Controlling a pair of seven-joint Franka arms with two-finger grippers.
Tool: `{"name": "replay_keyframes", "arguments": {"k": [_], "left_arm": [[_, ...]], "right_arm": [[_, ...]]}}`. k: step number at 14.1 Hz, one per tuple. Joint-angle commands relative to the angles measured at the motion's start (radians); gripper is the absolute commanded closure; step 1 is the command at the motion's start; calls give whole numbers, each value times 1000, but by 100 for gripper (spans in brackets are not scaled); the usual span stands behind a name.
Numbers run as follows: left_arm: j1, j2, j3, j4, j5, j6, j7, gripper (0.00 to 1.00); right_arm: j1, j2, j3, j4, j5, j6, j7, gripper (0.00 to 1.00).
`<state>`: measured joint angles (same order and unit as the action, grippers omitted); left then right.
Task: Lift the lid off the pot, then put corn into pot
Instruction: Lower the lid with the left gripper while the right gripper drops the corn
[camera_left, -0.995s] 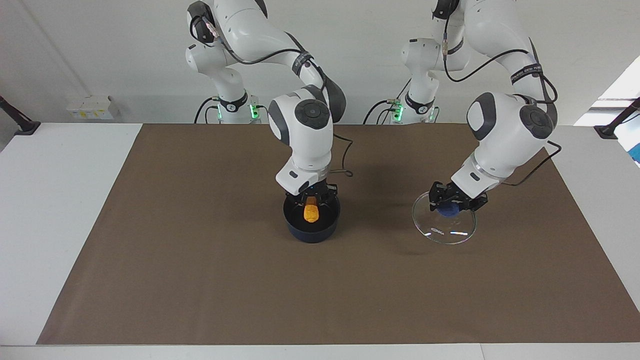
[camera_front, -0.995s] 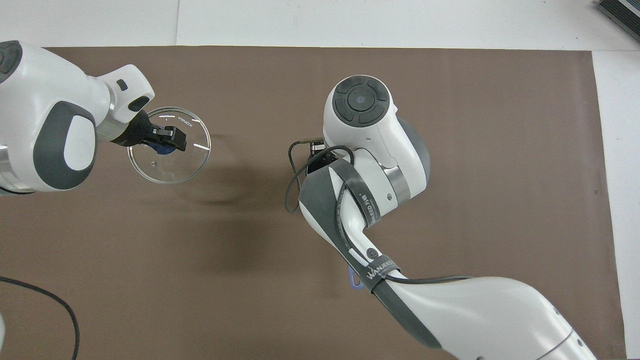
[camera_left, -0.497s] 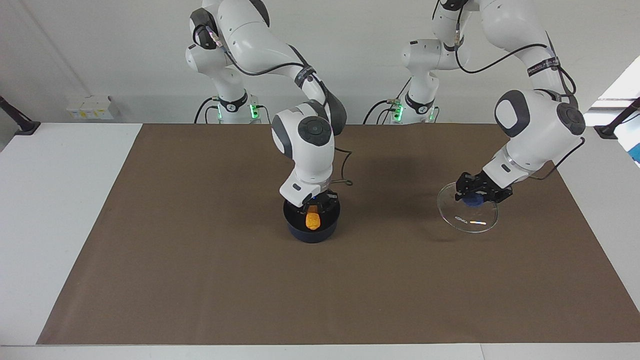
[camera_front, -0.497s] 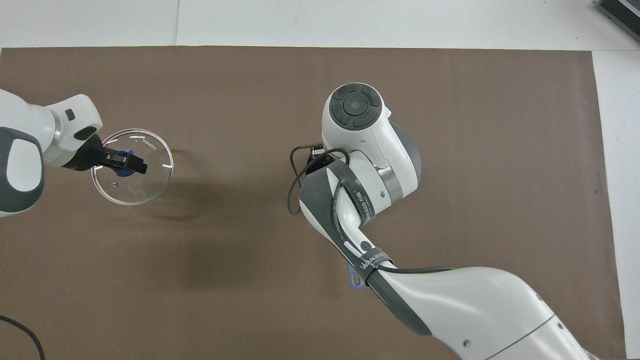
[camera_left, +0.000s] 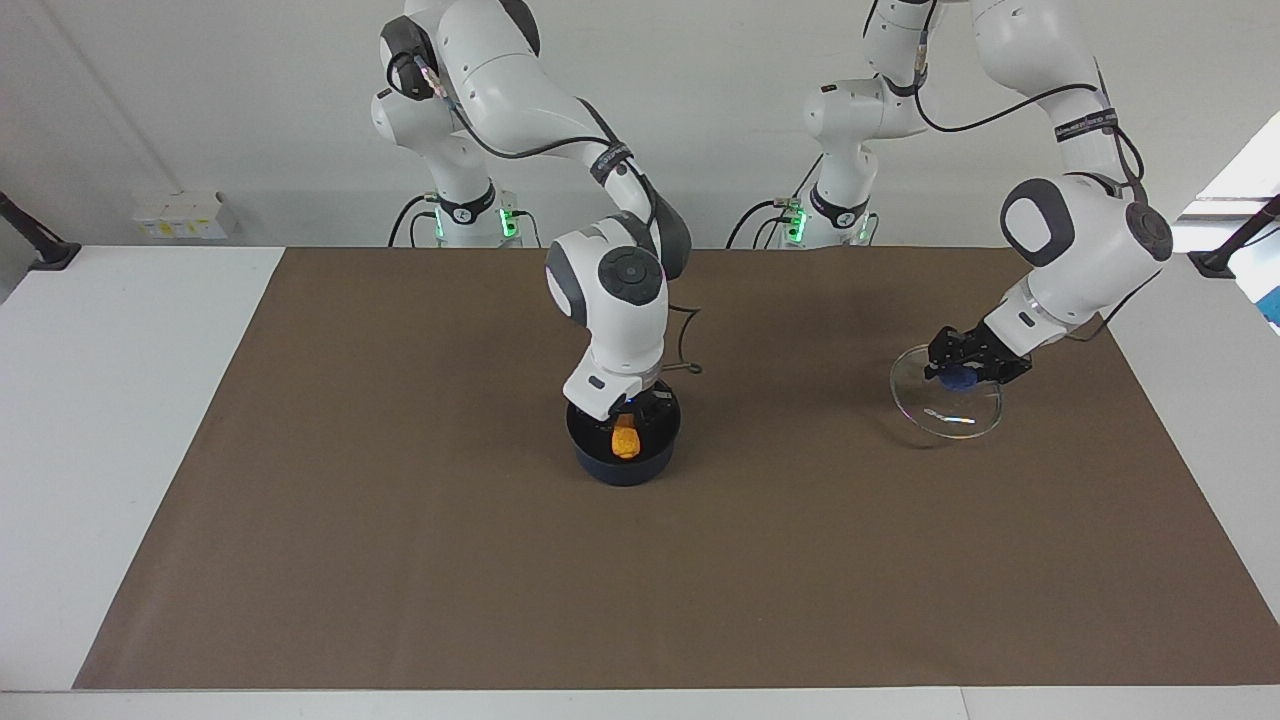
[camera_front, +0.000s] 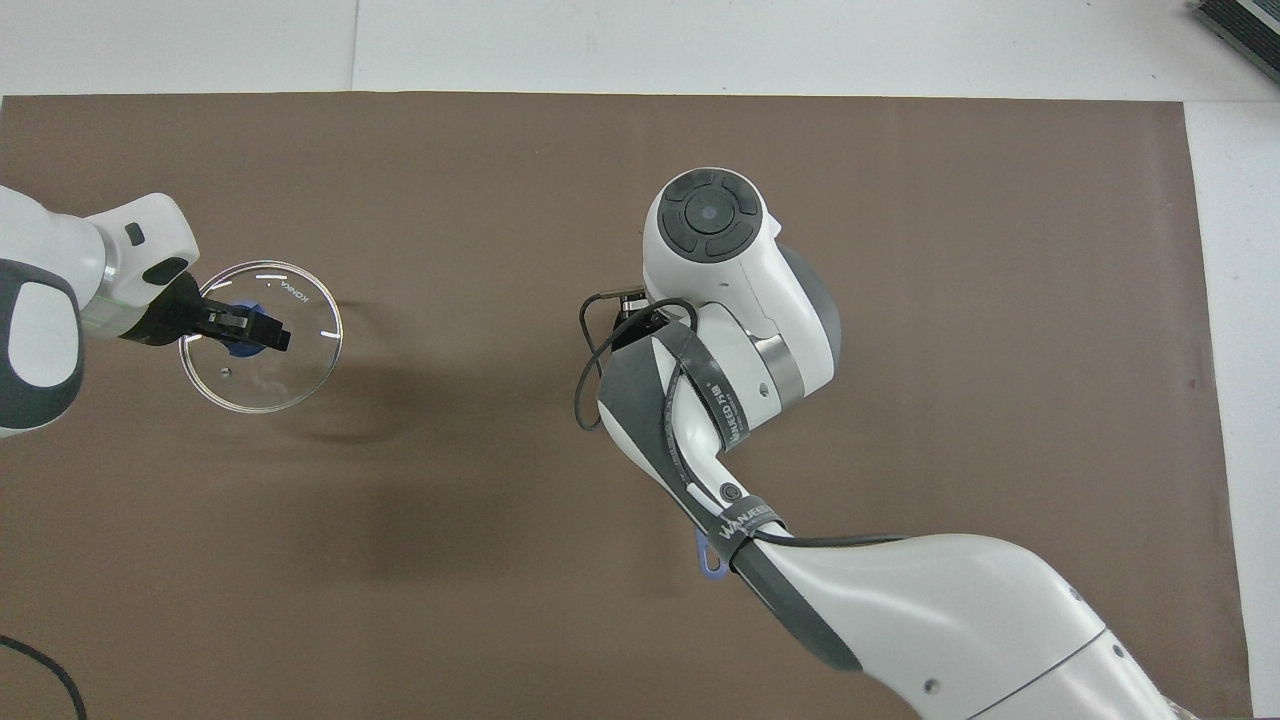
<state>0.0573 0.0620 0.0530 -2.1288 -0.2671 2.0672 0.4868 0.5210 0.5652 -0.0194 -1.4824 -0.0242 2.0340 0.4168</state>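
Left pincer (camera_left: 957, 366) is closed on the blue knob of the lid (camera_left: 946, 408), held tilted over the bench (camera_left: 400, 560) at the left arm's end. Right pincer (camera_left: 628, 408) grips the corn (camera_left: 626, 440) inside the pot (camera_left: 622, 438). Next, it probably must release the corn.

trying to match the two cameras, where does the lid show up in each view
Facing view: the lid hangs tilted at that picture's right, gripped by its blue knob in the left tool, over the brown mat.
Overhead view: the lid is at the picture's left edge, under the same left tool.
Shared landmark: the blue knob at the lid's centre.
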Motion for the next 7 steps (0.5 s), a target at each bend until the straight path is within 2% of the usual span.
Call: {"name": "replay_keyframes", "arguments": {"k": [1, 3, 4, 5, 6, 7], "left_arm": [[47, -53, -8, -85, -35, 56, 82, 100], [72, -50, -7, -123, -72, 80, 102, 100], [76, -47, -7, -152, -95, 112, 134, 100], [78, -47, -7, -175, -100, 149, 154, 100], [76, -45, -7, -187, -101, 169, 156, 100], [76, -45, -7, -191, -101, 172, 156, 100]], "right_arm": [[-10, -25, 10, -52, 9, 40, -41, 81], [-15, -25, 12, -55, 10, 41, -41, 33], [-13, -25, 12, -53, 10, 41, -41, 19], [-13, -25, 12, -53, 10, 40, -41, 7], [-13, -25, 10, -49, 10, 38, -39, 0], [-12, -25, 10, -44, 9, 35, -32, 0]]}}
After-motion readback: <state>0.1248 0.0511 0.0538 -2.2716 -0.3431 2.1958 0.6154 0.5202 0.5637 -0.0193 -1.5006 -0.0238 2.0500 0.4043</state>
